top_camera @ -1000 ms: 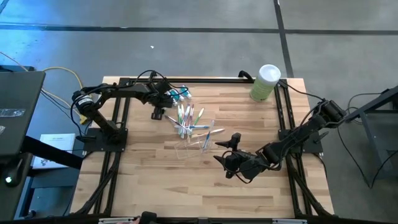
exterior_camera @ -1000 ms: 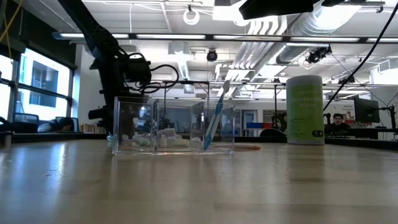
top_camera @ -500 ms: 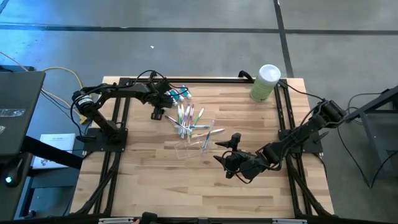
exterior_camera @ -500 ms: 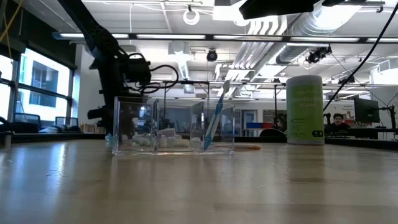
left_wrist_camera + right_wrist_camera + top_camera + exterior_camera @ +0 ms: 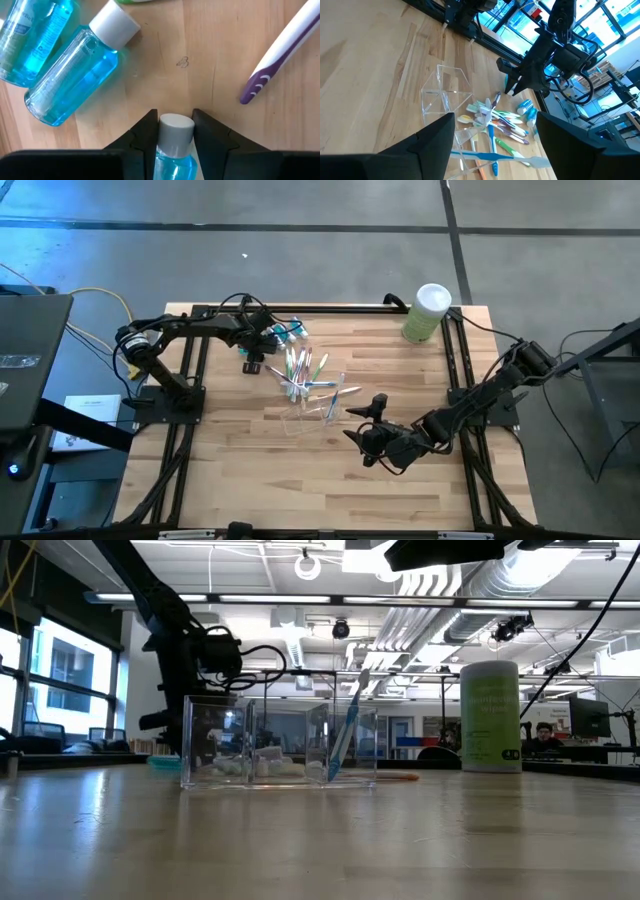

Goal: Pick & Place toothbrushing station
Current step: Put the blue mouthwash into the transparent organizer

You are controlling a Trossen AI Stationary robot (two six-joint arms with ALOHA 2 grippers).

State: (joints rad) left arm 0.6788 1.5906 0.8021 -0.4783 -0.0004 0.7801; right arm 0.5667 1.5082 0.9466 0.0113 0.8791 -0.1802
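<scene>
Several slim multicoloured toothbrushes (image 5: pixel 305 370) lie in a heap on the table, beside a clear plastic box with compartments (image 5: pixel 315 408). One blue toothbrush (image 5: pixel 345 735) stands leaning in the box. Small clear bottles of blue liquid with white caps (image 5: pixel 287 332) lie at the far left; two show in the left wrist view (image 5: pixel 75 75). My left gripper (image 5: pixel 252 360) is at these bottles, shut on a third one (image 5: pixel 175 145). My right gripper (image 5: pixel 365 435) is open and empty, right of the box (image 5: pixel 447 97). My left gripper has the small blue bottle between its two fingers (image 5: pixel 145 135), which lie on either side of the white cap (image 5: pixel 176 129). The cap sits between the fingertips. Whether the bottle is lifted off the table, I cannot tell.
A light-green canister with a white lid (image 5: pixel 428 312) stands at the far right corner, and shows in the low view (image 5: pixel 490 715). A purple toothbrush handle (image 5: pixel 260 82) lies ahead and to the right of my left gripper. Black frame rails (image 5: pixel 330 308) run along the table's edges.
</scene>
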